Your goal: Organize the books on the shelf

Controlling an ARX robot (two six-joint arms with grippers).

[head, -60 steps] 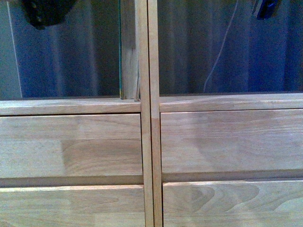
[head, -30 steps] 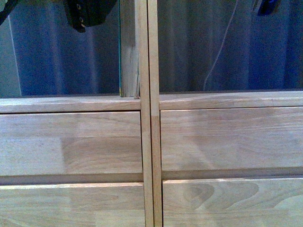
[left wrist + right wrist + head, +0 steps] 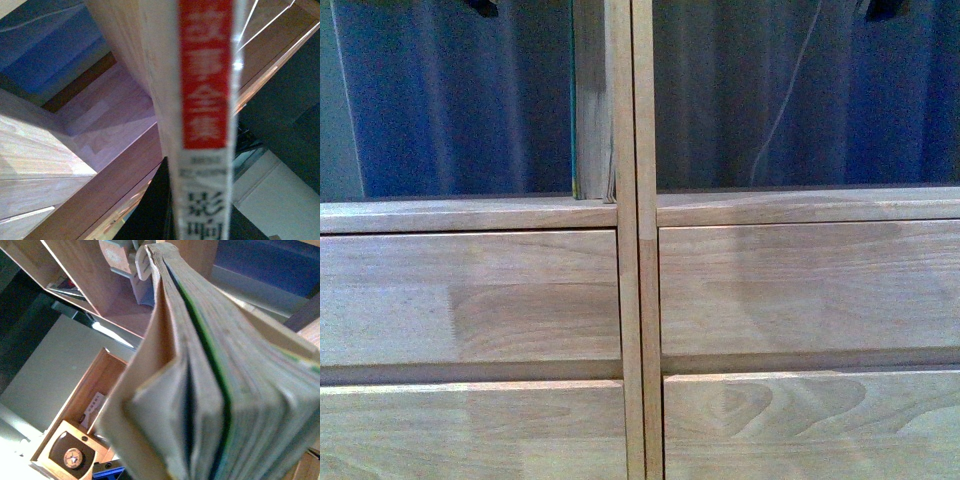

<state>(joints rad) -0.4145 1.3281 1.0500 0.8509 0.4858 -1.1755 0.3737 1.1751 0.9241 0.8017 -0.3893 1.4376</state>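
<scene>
Front view: teal-edged book upright in the shelf's left bay against the centre post, apart from the left claw and right claw at the top edge; wrist views: red-and-white spine and page edges close before the cameras, either claw's grip impossible to tell.

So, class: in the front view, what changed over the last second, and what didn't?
The dark left gripper swung towards the centre post, then rose almost out of view; the dark right gripper edged up too. The light natural-wood shelf sits slightly higher in frame. The slim teal-edged book stayed upright against the post. No grasp or release shows.
</scene>
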